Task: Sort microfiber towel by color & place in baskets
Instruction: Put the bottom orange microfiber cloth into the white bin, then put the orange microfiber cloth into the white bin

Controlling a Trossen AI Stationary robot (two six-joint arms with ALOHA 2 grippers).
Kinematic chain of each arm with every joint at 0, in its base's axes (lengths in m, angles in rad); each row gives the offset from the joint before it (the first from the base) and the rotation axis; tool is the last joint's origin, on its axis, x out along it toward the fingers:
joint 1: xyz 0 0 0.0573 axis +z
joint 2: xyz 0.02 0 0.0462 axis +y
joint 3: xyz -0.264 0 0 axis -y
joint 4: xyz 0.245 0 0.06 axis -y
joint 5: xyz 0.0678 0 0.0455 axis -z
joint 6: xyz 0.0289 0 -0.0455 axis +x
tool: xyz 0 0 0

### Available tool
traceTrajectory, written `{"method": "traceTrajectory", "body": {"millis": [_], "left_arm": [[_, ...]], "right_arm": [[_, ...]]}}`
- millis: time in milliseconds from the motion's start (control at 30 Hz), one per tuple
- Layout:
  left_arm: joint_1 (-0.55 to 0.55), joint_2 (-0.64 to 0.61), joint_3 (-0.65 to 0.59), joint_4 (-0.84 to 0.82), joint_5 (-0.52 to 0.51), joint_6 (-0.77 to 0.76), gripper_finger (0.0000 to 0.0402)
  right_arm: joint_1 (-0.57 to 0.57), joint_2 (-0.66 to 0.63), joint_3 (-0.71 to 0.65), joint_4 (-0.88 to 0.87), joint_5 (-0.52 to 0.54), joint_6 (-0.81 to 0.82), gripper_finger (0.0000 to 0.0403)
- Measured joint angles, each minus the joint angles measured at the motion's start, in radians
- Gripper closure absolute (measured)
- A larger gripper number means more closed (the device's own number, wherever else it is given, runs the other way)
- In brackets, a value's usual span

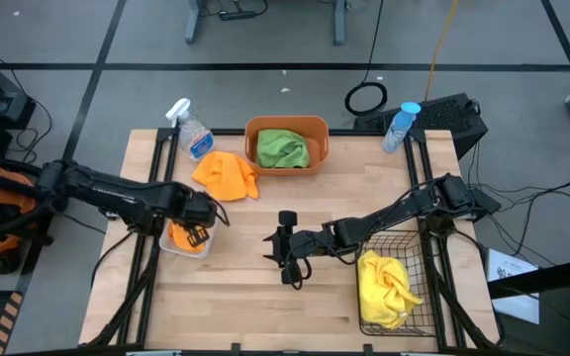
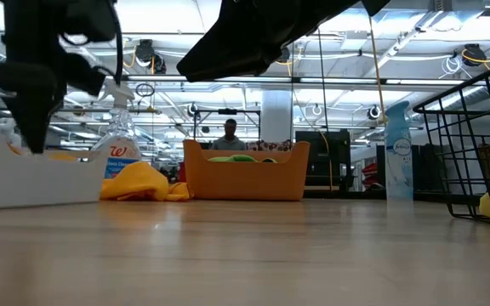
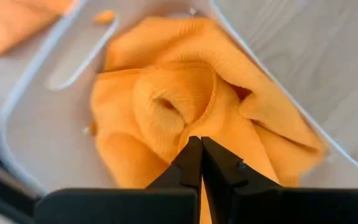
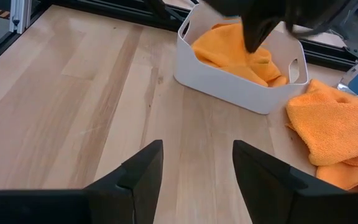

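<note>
My left gripper (image 1: 198, 235) reaches down into the white bin (image 1: 169, 247), fingers shut, their tips above an orange towel (image 3: 166, 106) bunched inside it. My right gripper (image 1: 273, 249) hovers open over bare table between the bin and the black wire basket (image 1: 396, 259), touching nothing. In the right wrist view it (image 4: 197, 149) faces the bin (image 4: 229, 84). A second orange towel (image 1: 226, 175) lies crumpled on the table. A green towel (image 1: 283, 148) sits in the orange tub (image 1: 315, 127). A yellow towel (image 1: 386, 285) rests in the wire basket. My left gripper comes from above, pointing down into the bin. Its shut fingertips (image 3: 194, 149) are clear of the orange towel (image 3: 185, 118). No cloth shows between them. The towel lies bunched on the bin's floor.
A clear spray bottle (image 1: 191, 129) stands by the table's far left, next to the loose orange towel. A blue one (image 1: 401, 124) stands at the far right. Bare wood lies along the near edge and in the middle. A person (image 2: 229, 134) sits in the room beyond.
</note>
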Motion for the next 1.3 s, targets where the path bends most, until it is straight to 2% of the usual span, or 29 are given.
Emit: {"method": "traceTrajectory", "body": {"millis": [100,200,300,400,533,633,800,1133,1300], "left_arm": [[0.000,0.000,0.079,-0.082,-0.018,0.000,0.0389],[0.000,0.000,0.153,-0.108,-0.081,0.001,0.0388],[0.005,-0.001,0.210,-0.096,-0.180,0.002,0.0388],[0.055,-0.001,0.235,-0.038,-0.262,0.007,0.0377],[0.187,0.009,0.227,0.097,-0.267,0.078,0.0338],[0.291,0.042,0.222,0.137,-0.268,0.169,0.0309],[0.420,0.102,0.220,0.189,-0.266,0.214,0.0297],[0.478,0.176,0.114,0.373,-0.249,0.208,0.0295],[0.477,0.176,0.059,0.399,-0.259,0.158,0.0266]], "right_arm": [[0.000,0.000,0.000,0.000,0.000,0.000,0.0216],[0.000,0.000,0.000,0.000,0.000,-0.004,0.0216],[0.000,0.000,0.000,0.000,0.000,-0.005,0.0216],[0.000,0.000,0.000,0.000,0.000,-0.008,0.0216],[0.002,0.000,0.000,-0.006,0.000,-0.008,0.0216],[0.008,0.000,0.000,-0.044,0.000,-0.005,0.0216],[0.023,0.000,-0.001,-0.136,0.000,0.007,0.0216],[0.029,0.000,-0.001,-0.181,0.004,0.020,0.0216],[0.029,0.000,-0.001,-0.216,0.004,0.035,0.0216]]}}
